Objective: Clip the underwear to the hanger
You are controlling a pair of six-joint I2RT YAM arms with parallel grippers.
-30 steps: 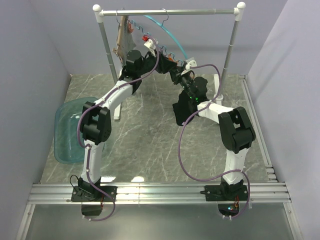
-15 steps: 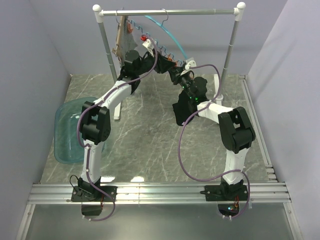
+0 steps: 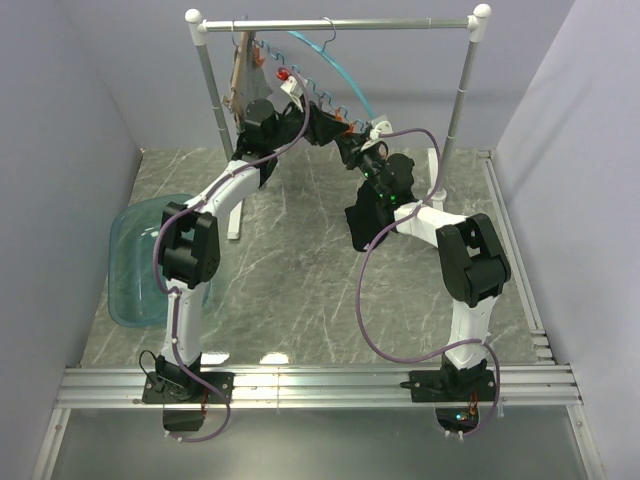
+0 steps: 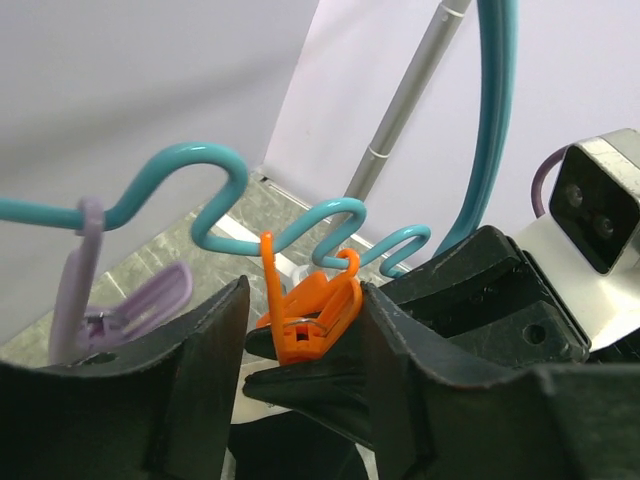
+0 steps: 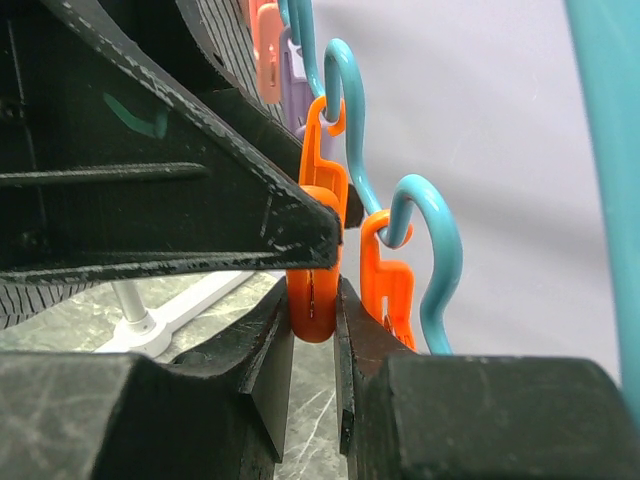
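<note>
The teal hanger [image 3: 345, 75] hangs from the rail, its wavy lower bar [image 4: 215, 160] carrying clips. My right gripper [image 5: 313, 300] is shut on the lower end of an orange clip [image 5: 322, 200]. In the left wrist view the same orange clip [image 4: 310, 310] hangs between the fingers of my open left gripper [image 4: 300, 290]; its right finger [image 4: 420, 360] touches the clip and the left one stands apart. Black fabric [image 4: 292, 452] under a pale strip, apparently the underwear, shows low between those fingers. What holds it is hidden. Both grippers meet at the hanger [image 3: 340, 135].
A purple clip [image 4: 130, 305] and a second orange clip [image 5: 388, 280] hang beside the gripped one. A brown wooden hanger with cloth [image 3: 245, 80] hangs at the rail's left end. Rack posts [image 3: 215, 100] [image 3: 460, 90] flank the arms. A teal tub [image 3: 140, 260] sits left.
My left gripper has barely moved. The right arm has barely moved.
</note>
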